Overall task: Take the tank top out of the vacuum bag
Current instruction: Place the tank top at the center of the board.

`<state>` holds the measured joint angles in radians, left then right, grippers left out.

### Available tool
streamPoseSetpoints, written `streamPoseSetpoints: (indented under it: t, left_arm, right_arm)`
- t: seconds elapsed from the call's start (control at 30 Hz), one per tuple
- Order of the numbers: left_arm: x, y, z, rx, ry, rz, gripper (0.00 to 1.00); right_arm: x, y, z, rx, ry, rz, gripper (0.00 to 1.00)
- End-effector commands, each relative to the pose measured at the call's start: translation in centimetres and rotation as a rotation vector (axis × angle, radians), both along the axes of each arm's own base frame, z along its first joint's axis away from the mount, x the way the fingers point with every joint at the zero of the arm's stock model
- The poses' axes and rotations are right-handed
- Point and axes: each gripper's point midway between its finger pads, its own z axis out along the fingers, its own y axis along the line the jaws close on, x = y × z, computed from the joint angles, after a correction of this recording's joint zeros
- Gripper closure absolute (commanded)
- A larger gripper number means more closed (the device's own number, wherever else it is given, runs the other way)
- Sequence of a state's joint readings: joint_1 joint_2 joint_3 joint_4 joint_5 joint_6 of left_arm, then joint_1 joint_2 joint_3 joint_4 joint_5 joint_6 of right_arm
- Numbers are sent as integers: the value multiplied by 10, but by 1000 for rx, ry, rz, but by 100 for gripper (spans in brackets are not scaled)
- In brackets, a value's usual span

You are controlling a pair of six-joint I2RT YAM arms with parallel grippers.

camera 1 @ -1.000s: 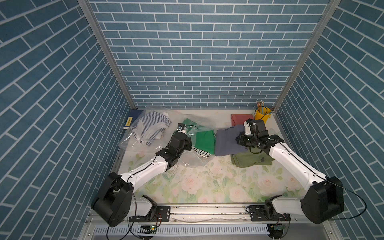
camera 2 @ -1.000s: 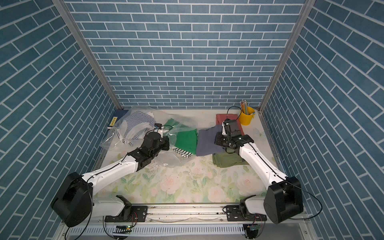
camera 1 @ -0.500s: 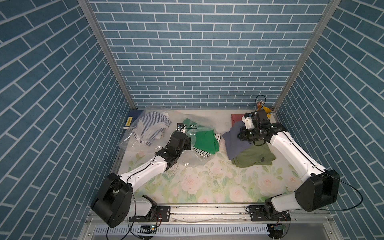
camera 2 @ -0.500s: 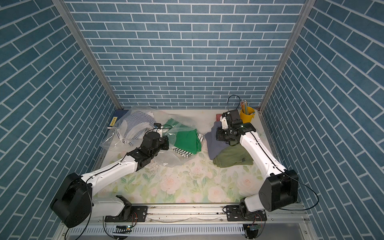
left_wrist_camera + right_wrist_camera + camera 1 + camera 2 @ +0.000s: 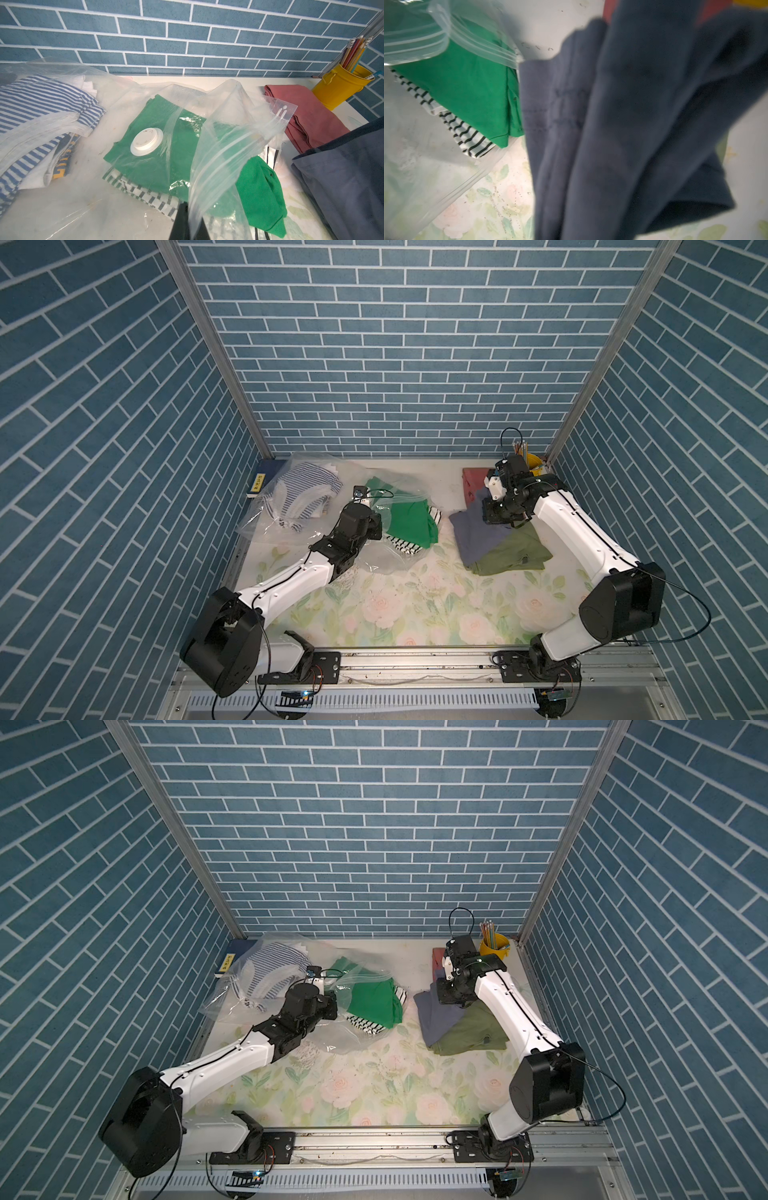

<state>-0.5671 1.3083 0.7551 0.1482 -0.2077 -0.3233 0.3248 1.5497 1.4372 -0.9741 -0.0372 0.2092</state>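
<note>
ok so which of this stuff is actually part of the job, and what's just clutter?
In the job: vacuum bag, pinched by left claw; blue-grey tank top, held by right claw.

Lying about: green top in that bag, olive garment, red cloth, yellow pencil cup, second bag of striped clothes, book.

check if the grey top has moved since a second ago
Yes. The grey top, held in the shut right gripper, has slid away from the green shirt to the right, opening a gap.
</note>
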Motion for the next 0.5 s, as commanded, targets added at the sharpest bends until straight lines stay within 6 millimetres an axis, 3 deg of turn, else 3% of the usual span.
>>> streamPoseSetpoints:
  t: [0.0,0.23,0.47]
  left_arm:
    - [4,7,16,-8,-42,23,100]
    - [4,7,18,-10,-46,23,100]
    - [4,6,18,-12,-45,21,100]
  right_arm:
    - [-7,-32,-17,-144,54,-43,100]
    - [-1,-72,-36,-274,59,-153,100]
    - [14,-94,-73,-334,41,-230,100]
